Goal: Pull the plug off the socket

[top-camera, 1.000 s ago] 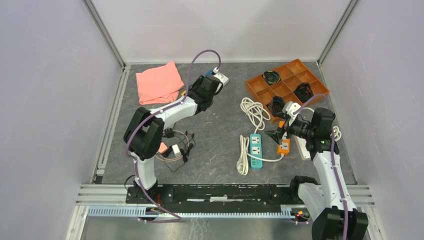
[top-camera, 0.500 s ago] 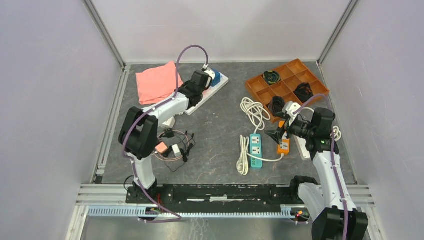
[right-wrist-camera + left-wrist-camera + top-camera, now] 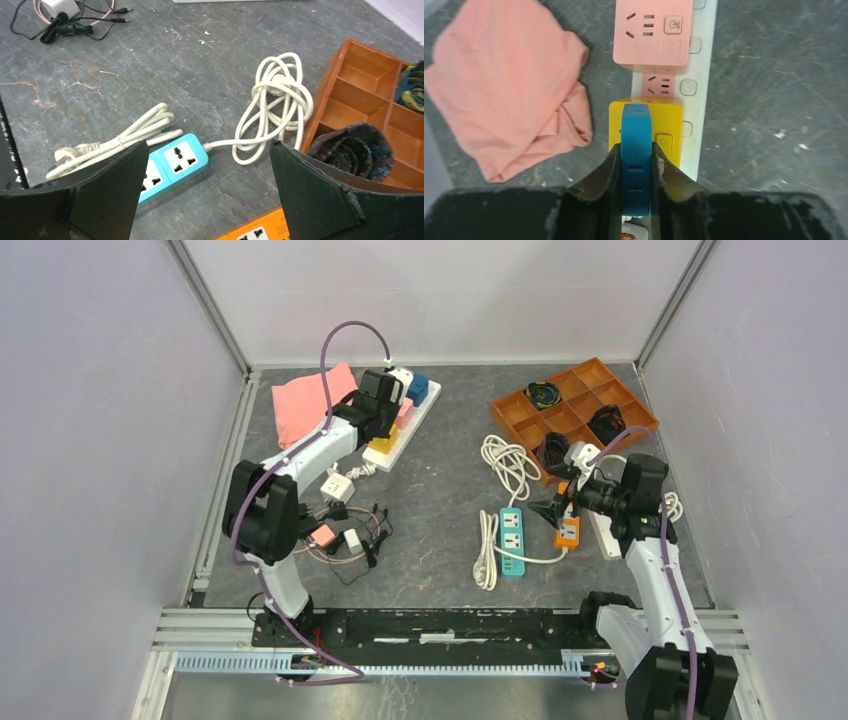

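The long white power strip (image 3: 409,430) lies at the back centre-left, with a yellow block (image 3: 383,443) and pink blocks (image 3: 404,412) on its outlets. In the left wrist view the strip (image 3: 702,75) runs up the frame under a pink block (image 3: 651,30) and the yellow block (image 3: 670,120). My left gripper (image 3: 636,150) is shut on a blue plug (image 3: 636,135), held edge-on over the yellow block. I cannot tell whether it is seated. From above, the left gripper (image 3: 393,390) is over the strip's near end. My right gripper (image 3: 210,200) is open and empty.
A pink cloth (image 3: 305,405) lies left of the strip. A teal strip (image 3: 512,540), an orange strip (image 3: 568,530) and a coiled white cord (image 3: 508,462) lie under the right gripper. An orange compartment tray (image 3: 575,410) is at back right. Chargers and thin cables (image 3: 345,530) lie near the left arm.
The left arm has swung left, turning its gripper, and more of the white strip with its coloured blocks now shows. The right arm has not moved.
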Motion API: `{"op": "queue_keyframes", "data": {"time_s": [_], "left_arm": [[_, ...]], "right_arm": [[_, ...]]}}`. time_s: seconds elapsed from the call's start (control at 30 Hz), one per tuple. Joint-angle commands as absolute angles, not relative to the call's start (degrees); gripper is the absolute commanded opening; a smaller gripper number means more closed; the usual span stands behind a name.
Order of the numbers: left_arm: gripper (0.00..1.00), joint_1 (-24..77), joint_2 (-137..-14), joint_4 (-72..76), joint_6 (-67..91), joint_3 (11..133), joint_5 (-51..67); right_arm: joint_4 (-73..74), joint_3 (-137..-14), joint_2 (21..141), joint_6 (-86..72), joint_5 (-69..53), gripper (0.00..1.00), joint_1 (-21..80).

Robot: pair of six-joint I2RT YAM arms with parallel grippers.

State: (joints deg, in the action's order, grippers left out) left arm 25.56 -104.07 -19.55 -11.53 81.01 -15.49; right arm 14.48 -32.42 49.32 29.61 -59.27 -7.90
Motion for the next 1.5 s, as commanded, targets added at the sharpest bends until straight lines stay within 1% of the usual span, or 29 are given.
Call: {"op": "queue_keyframes", "data": {"time_s": [0.0,0.17,0.3,0.4,0.47,0.53,0.6,0.73,0.8,0.87,1.0,1.17,1.47], "left_arm": [[0.02,26.4,-97.0,-20.5,-0.5,83.7,-4.4],[0.02,26.4,-94.3,-20.5,5.5,80.3,-1.4],[0.02,26.8,-92.9,-20.8,8.4,78.6,1.6],[0.02,27.5,-91.6,-20.5,10.5,77.5,3.2],[0.02,28.4,-90.8,-19.9,11.8,76.5,3.7],[0.02,29.2,-89.9,-19.3,13.2,75.4,3.7],[0.02,30.0,-89.0,-18.6,14.3,74.1,3.5],[0.02,30.5,-86.8,-17.6,16.3,71.3,2.9],[0.02,30.5,-85.7,-16.5,17.5,69.6,2.9],[0.02,30.7,-84.9,-15.5,19.0,68.1,3.2],[0.02,31.0,-83.8,-14.0,21.2,65.7,3.7],[0.02,31.4,-83.1,-13.9,22.5,64.9,3.5],[0.02,31.5,-82.5,-12.4,23.8,63.5,4.3]], "right_arm": [[10.0,-32.4,52.1,25.5,-63.4,0.98,-6.2],[6.2,-33.5,54.8,22.0,-61.3,0.97,1.6],[-2.1,-33.8,57.3,18.7,-59.5,0.98,7.2],[-11.6,-34.5,61.4,9.8,-56.9,0.98,10.0],[-15.7,-36.3,66.2,2.8,-54.9,0.95,13.2],[-19.0,-38.5,70.0,-2.9,-53.3,0.87,16.8],[-22.9,-40.3,73.9,-7.8,-52.5,0.75,20.0],[-26.8,-46.5,82.4,-14.0,-51.8,0.34,24.3],[-26.3,-50.0,86.6,-15.4,-51.4,0.22,25.9],[-24.5,-53.3,90.5,-15.7,-49.4,0.16,27.4],[-22.5,-57.3,97.3,-17.0,-47.3,0.11,30.5],[-19.3,-60.5,102.0,-16.6,-44.1,0.06,31.9],[-19.2,-63.3,107.6,-18.1,-44.3,0.04,32.4]]}}
